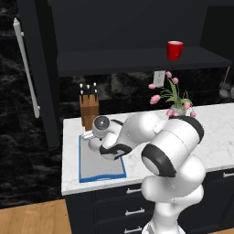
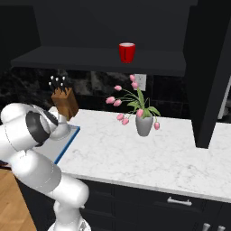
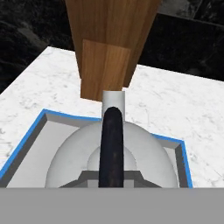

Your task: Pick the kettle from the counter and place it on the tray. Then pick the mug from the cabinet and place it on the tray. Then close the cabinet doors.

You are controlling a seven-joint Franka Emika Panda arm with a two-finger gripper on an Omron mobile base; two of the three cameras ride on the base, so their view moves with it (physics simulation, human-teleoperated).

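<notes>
knife block (image 3: 111,43) just behind tray (image 3: 26,144); counter (image 2: 149,153) rightward open to vase (image 2: 144,125)

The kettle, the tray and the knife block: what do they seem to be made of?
The kettle looks like matte silver-grey metal: a smooth pale dome, with a thin black handle that may be plastic. The tray has a flat dull grey surface and a blue rim, perhaps plastic or painted metal. The knife block looks like wood, with brown grain lines.

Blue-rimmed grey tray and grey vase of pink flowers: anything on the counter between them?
Nothing: in the right base view, the white marble counter is bare between the blue-rimmed grey tray and the grey vase of pink flowers.
</notes>
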